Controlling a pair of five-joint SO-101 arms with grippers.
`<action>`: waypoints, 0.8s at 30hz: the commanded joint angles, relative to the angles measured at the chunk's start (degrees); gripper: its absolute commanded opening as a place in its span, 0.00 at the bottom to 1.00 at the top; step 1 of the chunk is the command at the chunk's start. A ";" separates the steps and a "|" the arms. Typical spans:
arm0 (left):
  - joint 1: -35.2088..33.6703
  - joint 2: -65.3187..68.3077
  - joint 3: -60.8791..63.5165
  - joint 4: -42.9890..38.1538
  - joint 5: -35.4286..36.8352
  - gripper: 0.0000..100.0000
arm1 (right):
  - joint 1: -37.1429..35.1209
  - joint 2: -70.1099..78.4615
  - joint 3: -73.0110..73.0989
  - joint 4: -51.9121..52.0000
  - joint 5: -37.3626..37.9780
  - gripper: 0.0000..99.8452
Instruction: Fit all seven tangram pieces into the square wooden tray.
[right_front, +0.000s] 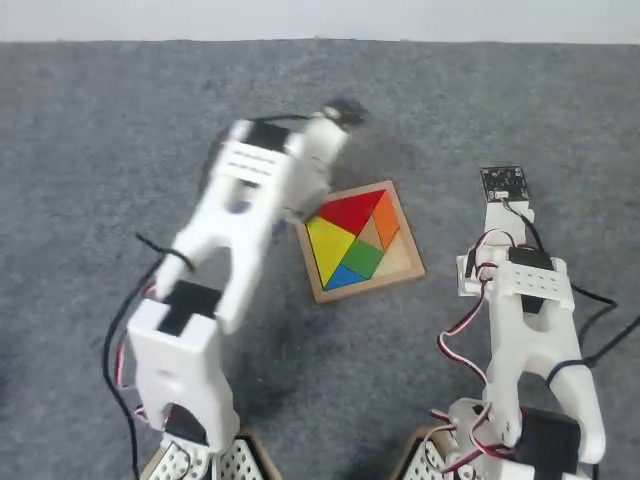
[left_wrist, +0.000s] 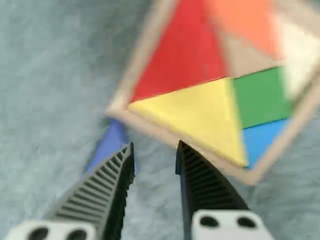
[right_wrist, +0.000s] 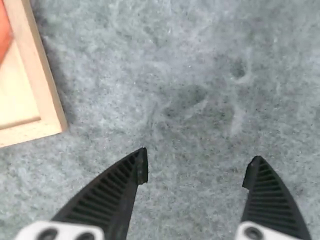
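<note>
Your high view: even, diffuse light; soft shadows on the grey mat (right_front: 90, 140) beside the left arm (right_front: 230, 230), darkest at lower centre of frame. Your left wrist view: wooden tray (left_wrist: 144, 55) smeared by blur, left gripper (left_wrist: 155, 144) crisp. Right wrist view: bright, flat, mat fibres resolved

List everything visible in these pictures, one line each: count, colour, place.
wooden tray: one, light wood, on the carpet between the arms
red triangle: one, red, in the tray
yellow triangle: one, yellow, in the tray beside the red
orange piece: one, orange, in the tray
green piece: one, green, in the tray
inner blue piece: one, blue, in the tray
loose blue piece: one, blue, on the carpet by a tray corner
carpet: one, grey, under everything
left arm: one, white, above the tray's edge, jaws open, empty
right arm: one, white, beside the tray, jaws open, empty
</note>
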 joint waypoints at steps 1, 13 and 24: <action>-6.24 0.26 -1.19 -1.23 -0.26 0.14 | 0.22 -2.59 -2.73 0.57 -0.62 0.31; -10.11 11.96 -0.84 -3.96 -6.51 0.19 | 0.22 -2.15 -2.73 0.13 -0.62 0.31; -10.02 14.95 -0.92 -1.67 -10.73 0.19 | 0.22 -2.07 -2.73 0.04 -0.62 0.31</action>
